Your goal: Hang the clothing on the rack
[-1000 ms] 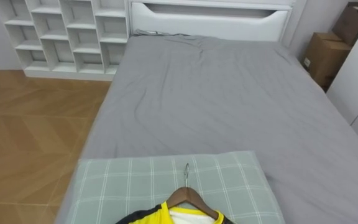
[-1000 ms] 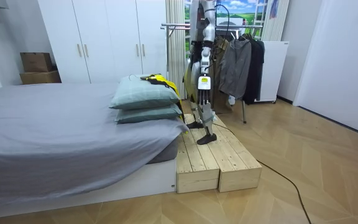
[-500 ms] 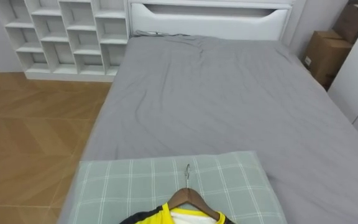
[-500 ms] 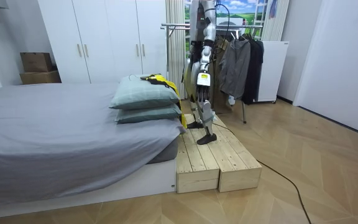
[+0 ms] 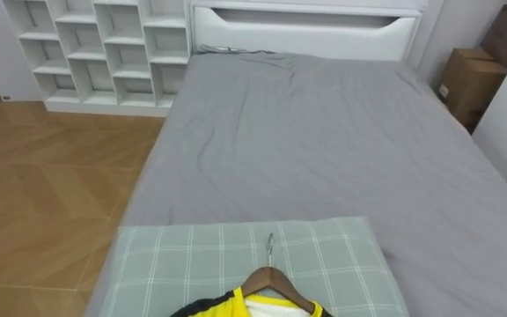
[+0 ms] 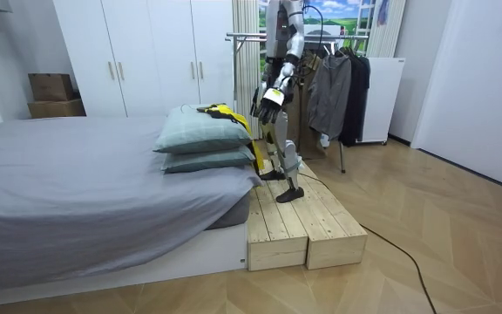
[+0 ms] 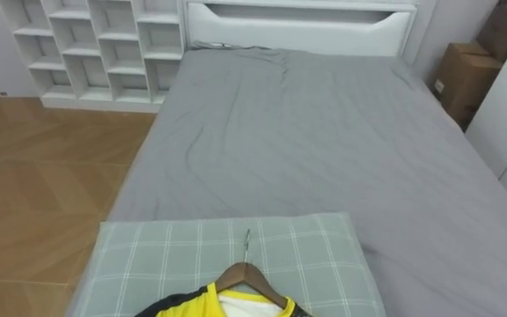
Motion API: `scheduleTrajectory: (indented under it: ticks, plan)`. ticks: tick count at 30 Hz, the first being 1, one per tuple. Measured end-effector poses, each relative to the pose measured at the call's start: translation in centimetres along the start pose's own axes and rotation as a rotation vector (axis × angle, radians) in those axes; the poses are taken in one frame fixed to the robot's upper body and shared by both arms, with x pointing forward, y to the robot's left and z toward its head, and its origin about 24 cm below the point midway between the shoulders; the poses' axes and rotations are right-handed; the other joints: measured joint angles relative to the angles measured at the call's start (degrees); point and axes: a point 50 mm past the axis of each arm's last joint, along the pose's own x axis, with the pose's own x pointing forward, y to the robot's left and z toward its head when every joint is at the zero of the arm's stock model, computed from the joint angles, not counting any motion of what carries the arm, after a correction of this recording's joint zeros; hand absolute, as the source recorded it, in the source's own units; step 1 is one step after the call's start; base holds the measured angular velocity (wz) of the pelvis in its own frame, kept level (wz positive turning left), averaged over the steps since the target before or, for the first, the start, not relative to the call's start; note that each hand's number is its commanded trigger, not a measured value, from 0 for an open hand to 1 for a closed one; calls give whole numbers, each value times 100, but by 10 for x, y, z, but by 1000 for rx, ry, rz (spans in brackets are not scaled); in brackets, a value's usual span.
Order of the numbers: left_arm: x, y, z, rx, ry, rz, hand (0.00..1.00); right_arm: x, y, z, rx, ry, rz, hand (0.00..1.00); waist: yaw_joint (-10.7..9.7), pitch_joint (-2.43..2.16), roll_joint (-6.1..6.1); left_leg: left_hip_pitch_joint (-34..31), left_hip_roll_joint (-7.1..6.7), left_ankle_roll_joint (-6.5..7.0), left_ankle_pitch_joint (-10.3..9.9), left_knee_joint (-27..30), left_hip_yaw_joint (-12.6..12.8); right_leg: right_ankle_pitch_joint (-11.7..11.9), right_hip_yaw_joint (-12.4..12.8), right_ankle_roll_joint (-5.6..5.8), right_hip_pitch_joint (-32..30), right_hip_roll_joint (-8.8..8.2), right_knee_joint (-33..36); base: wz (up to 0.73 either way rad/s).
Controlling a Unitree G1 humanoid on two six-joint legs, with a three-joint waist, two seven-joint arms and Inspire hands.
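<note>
A yellow and black shirt (image 5: 236, 305) on a wooden hanger (image 5: 272, 281) lies on a green checked pillow (image 5: 183, 255) at the near end of the bed; its metal hook (image 5: 269, 246) points toward the headboard. In the room view the shirt (image 6: 220, 111) tops two stacked pillows (image 6: 200, 133). I stand on a wooden platform (image 6: 308, 222) beside those pillows, facing the bed. My left hand (image 6: 268, 99) is lifted to waist height, just to the room view's right of the shirt and apart from it.
A grey bed (image 5: 324, 141) stretches ahead to a white headboard (image 5: 306, 22). White shelves (image 5: 104, 48) stand at the left, cardboard boxes (image 5: 469, 79) at the right. Behind me a clothes rack (image 6: 251, 37) holds dark garments (image 6: 334, 92).
My left hand has risen from beside the thigh to waist height, toward the pillows. The eye view has shifted slightly; the shirt and hanger lie as before.
</note>
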Motion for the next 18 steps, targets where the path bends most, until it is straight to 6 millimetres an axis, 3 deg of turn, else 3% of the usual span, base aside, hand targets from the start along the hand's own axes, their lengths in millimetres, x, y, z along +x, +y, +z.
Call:
scheduleTrajectory:
  ticks: [8,18]
  plan:
    - [2,7,19,-27,-129,98,0,0,2,2,-47,-17,10,0,-19,-31,-54,-12,-8,1,2,7,-53,0,-65,0,4,-10,-2,1]
    - [1,17,65,-2,-434,189,0,0,2,3,-46,-25,12,0,-25,-29,-40,6,-5,1,2,43,-105,-1,-80,1,73,-11,-14,2]
